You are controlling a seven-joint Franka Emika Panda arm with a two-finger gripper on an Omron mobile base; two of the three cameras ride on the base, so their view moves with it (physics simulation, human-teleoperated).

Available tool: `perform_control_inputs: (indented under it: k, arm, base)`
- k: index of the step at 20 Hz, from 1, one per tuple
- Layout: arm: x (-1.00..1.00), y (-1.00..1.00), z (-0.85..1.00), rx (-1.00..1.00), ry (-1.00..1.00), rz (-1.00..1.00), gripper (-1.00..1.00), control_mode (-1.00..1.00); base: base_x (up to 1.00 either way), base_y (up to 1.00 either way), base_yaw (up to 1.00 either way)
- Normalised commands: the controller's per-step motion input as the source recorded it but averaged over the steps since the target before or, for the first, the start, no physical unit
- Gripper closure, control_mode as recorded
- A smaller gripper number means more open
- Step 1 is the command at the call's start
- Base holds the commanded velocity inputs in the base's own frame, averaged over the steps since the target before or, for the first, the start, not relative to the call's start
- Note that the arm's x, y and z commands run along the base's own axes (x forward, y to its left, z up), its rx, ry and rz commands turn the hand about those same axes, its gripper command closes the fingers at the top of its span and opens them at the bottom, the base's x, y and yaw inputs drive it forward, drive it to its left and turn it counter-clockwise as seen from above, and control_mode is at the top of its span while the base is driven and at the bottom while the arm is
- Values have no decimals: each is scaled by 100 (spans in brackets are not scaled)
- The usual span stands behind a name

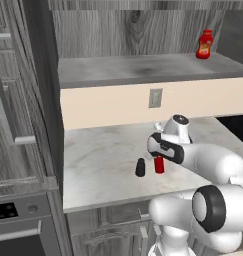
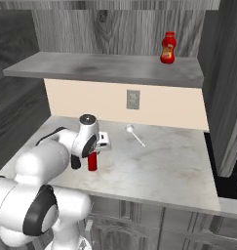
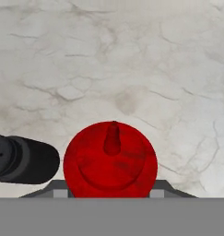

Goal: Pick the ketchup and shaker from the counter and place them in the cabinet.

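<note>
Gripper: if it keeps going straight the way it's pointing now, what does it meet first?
The gripper points straight down with the ketchup already between its fingers, so the bottle itself comes first, standing on the counter. The shaker sits beside that line, apparently clear.

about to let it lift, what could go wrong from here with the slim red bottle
The small black cylinder shaker stands close beside the slim dark-red ketchup bottle, so the gripper or the rising bottle could knock it over. The fingers sit at the bottle's sides, but contact is hidden; a loose grip may tip it on the pale marble counter.
</note>
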Motion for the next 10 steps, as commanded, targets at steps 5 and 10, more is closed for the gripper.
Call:
perform_control_inputs:
  k: [5, 10]
  arm:
    - [-53, 0, 25, -5, -18, 0, 100, -100]
    - [-52, 0, 65, -7, -22, 0, 100, -100]
  base:
    - [0, 0, 0]
    - [0, 0, 0]
